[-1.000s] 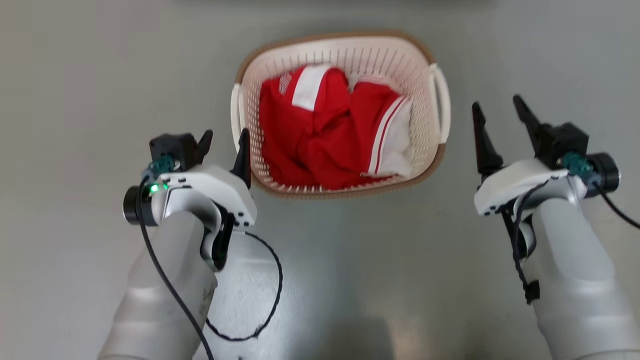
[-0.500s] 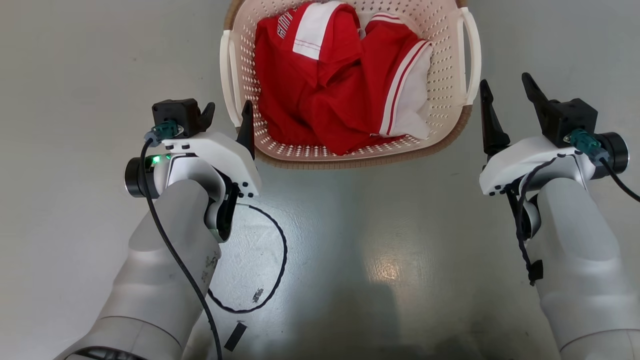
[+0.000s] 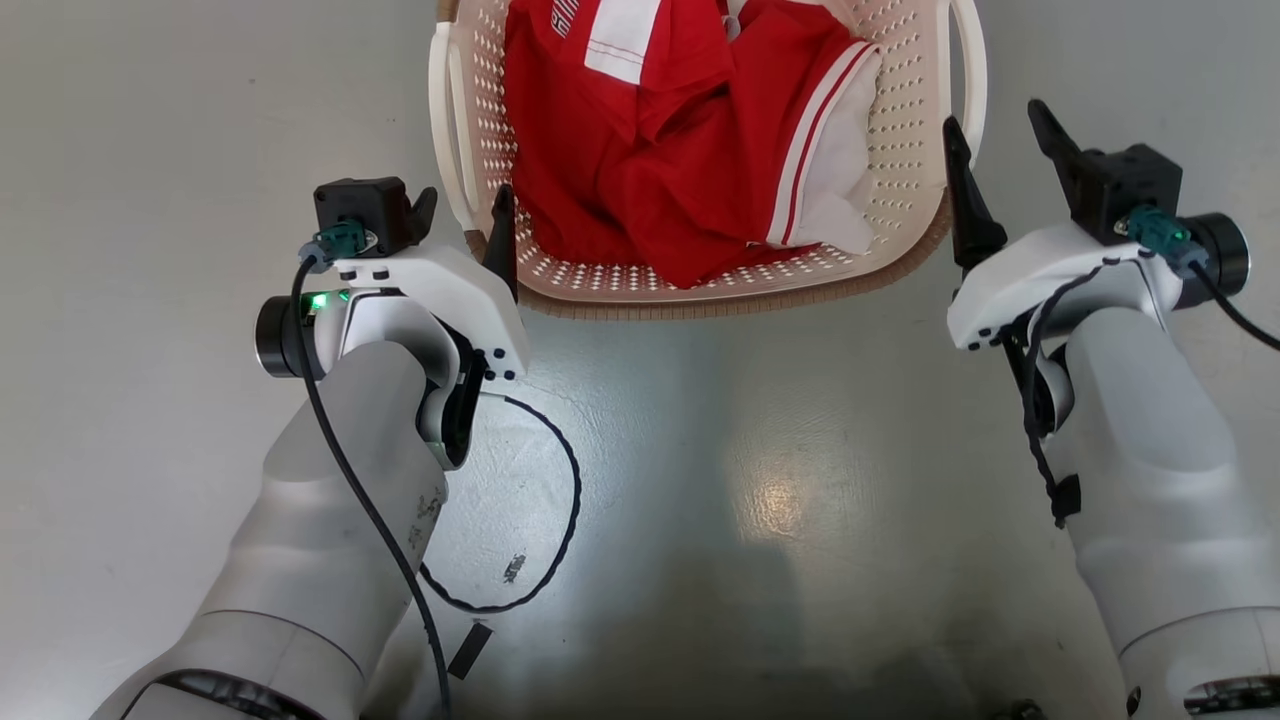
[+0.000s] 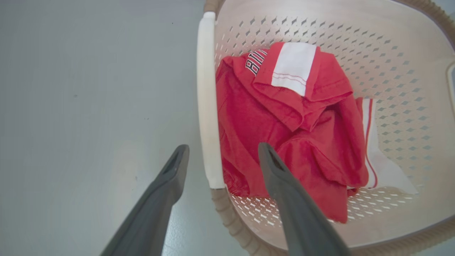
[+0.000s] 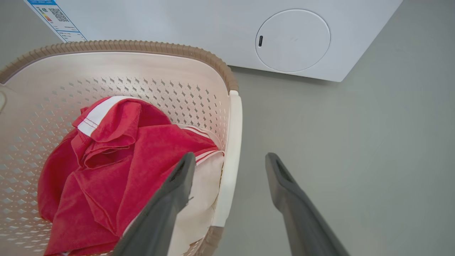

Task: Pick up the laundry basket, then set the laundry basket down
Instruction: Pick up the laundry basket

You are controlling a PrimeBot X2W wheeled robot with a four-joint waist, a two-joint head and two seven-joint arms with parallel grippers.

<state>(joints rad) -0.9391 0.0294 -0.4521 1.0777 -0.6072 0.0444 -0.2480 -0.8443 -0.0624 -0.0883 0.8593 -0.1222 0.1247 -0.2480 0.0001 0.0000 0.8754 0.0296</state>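
garment [image 3: 640,170] in laundry basket [image 3: 700,298] | basket between left tool [image 3: 466,195], right tool [image 3: 992,112]

The laundry basket [image 3: 905,140] is a cream-white plastic tub, rounded-rectangular, with rows of small perforations in its walls and bottom. A brown woven-look rim [image 3: 700,305] runs round its top. It stands upright on the grey floor [image 3: 700,480]. A white loop handle rises on each short side, one on the left [image 3: 443,130] and one on the right [image 3: 976,80]. Inside lies a crumpled red garment [image 3: 640,150] with white panels and stripes, covering most of the bottom.
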